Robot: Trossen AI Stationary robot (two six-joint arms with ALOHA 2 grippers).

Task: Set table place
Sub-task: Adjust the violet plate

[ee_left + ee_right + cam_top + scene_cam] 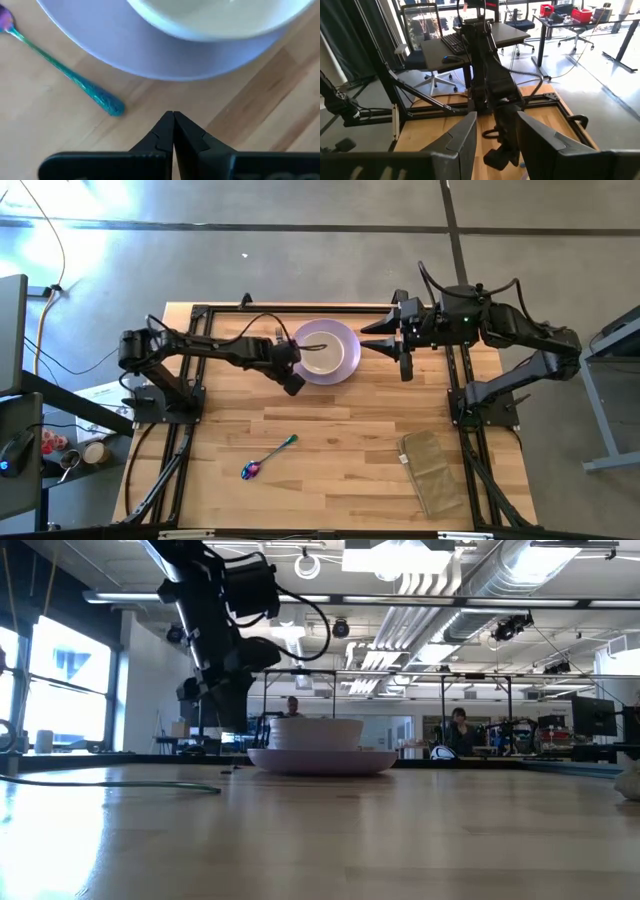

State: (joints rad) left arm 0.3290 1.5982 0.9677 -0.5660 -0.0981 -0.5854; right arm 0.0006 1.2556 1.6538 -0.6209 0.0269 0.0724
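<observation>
Wooden planks, pale and tan, make up the tabletop (330,420), which carries everything in play. On it, just beside the left end effector (293,383), sits the lavender plate (343,365) with the cream bowl (322,345) resting inside. The tan folded cloth (432,470) lies well apart, nearer the right arm's base.

Smaller still is the iridescent spoon (268,458), alone on open wood and apart from the plate. Its long axis runs diagonally, the teal handle end (114,106) pointing up toward the left end effector and the purple bowl end (5,19) farthest from it. From the left wrist view the handle tip lies close ahead of the clenched fingers (165,132), with the plate edge just beyond.

My judgement is that the spoon comes next, and the left arm is clearly nearer; its fingers would need to part first. The right end effector (368,343), released and empty, hovers at the plate's opposite side.
</observation>
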